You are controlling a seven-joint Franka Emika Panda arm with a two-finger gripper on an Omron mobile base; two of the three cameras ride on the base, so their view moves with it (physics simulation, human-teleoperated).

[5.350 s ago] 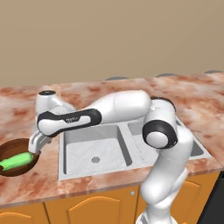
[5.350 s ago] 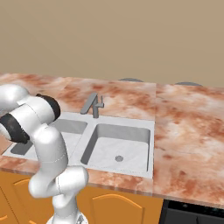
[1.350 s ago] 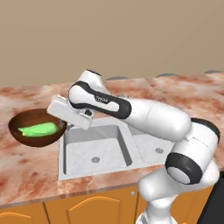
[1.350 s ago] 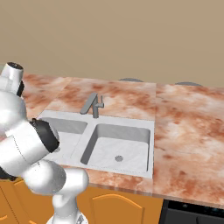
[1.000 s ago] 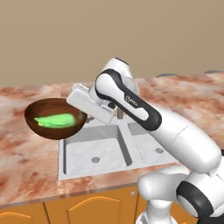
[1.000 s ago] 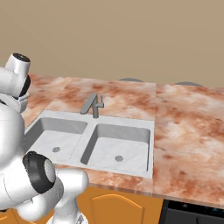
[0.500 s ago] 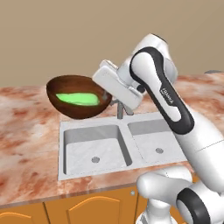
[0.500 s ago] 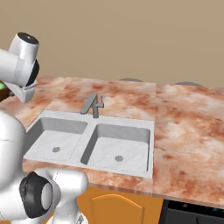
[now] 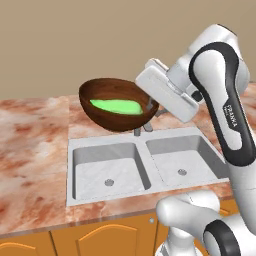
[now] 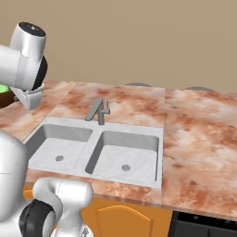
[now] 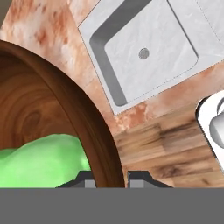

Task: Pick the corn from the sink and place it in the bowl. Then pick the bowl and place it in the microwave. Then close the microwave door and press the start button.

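Note:
The dark brown bowl point(image 9: 116, 105) hangs tilted in the air, high above the sink point(image 9: 142, 165). The green corn point(image 9: 116, 106) lies inside it. My gripper point(image 9: 149, 106) is shut on the bowl's right rim. In the hand view the rim point(image 11: 94, 135) runs between my fingertips point(image 11: 139, 178), with the corn point(image 11: 41, 159) at lower left and the sink point(image 11: 148, 48) far below. In the right base view the sink point(image 10: 99, 150) has both basins bare, and a sliver of the bowl point(image 10: 3, 97) and corn point(image 10: 3, 88) peeks out at the left edge behind my arm. The microwave is out of view.
A grey faucet point(image 10: 98, 111) stands behind the sink on the reddish marble counter point(image 10: 194, 134). Orange cabinet fronts point(image 9: 100, 240) run below the counter. A wooden floor point(image 11: 166, 148) lies beneath in the hand view.
The arm has lifted and swung right, carrying the bowl with the corn from the left counter to high above the sink. The grip stays the same.

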